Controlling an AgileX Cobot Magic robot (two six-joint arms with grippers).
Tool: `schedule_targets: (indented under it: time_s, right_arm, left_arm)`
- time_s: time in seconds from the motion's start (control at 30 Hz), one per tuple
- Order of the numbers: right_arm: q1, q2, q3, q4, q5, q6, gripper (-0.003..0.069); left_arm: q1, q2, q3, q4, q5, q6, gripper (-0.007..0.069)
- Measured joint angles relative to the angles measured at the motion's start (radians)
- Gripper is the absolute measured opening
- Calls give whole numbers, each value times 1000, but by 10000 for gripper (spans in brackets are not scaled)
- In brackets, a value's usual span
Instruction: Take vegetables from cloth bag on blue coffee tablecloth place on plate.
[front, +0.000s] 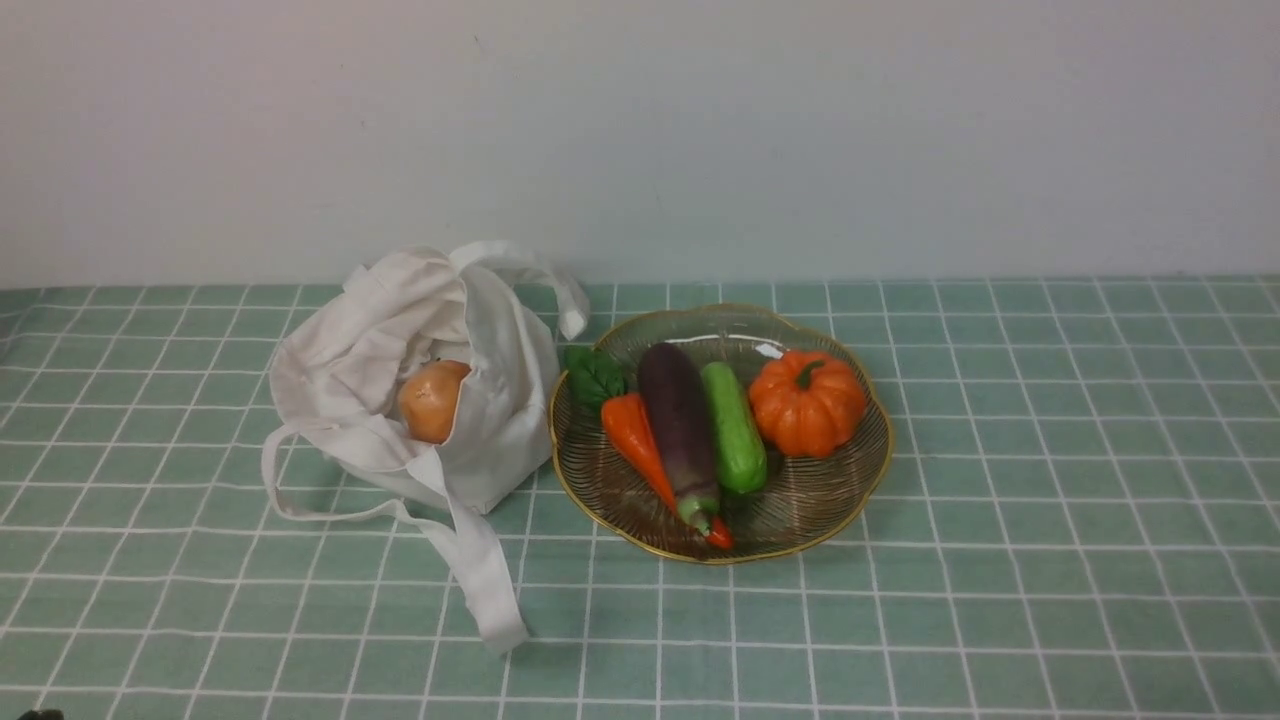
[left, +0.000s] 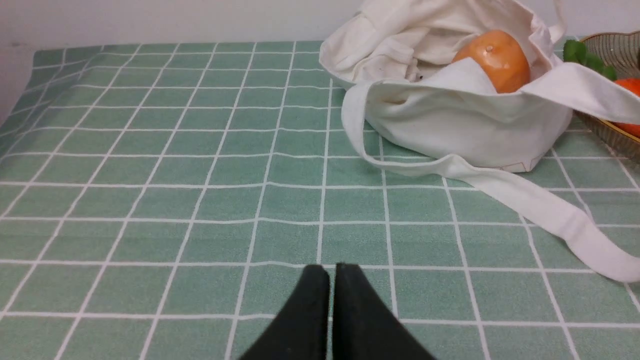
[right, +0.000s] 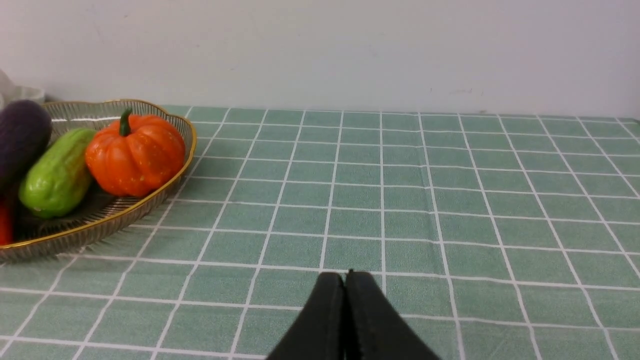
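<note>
**Front view: checked cloth, plain wall, bag and plate side by side**

The tablecloth (front: 1000, 500), pale green with thin white lines in squares, covers the whole surface and runs back to a bare off-white wall (front: 800, 130). It lies mostly flat, with slight ripples near its left edge. The bag (front: 400, 400) sits slumped on the cloth, its mouth open and one strap trailing toward the camera. The onion (front: 433, 400) rests inside the bag's opening. Just beside the bag, to its right, is the plate (front: 860, 470), gold-rimmed. On it lie the eggplant (front: 680, 425), a carrot (front: 635, 440), a cucumber (front: 735, 440) and a small pumpkin (front: 807, 402).

The left gripper (left: 331, 280) hovers over bare cloth, well apart from the bag, its jaws pressed together with nothing between them. The right gripper (right: 345, 287) is likewise closed and empty, over open cloth to the right of the plate
</note>
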Motion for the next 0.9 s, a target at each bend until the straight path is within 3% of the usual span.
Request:
schedule_targets:
  time_s: [0.9]
  right_arm:
    - [0, 0, 0, 0, 0, 0, -15]
  left_arm:
    - [-31, 0, 0, 0, 6, 0, -4]
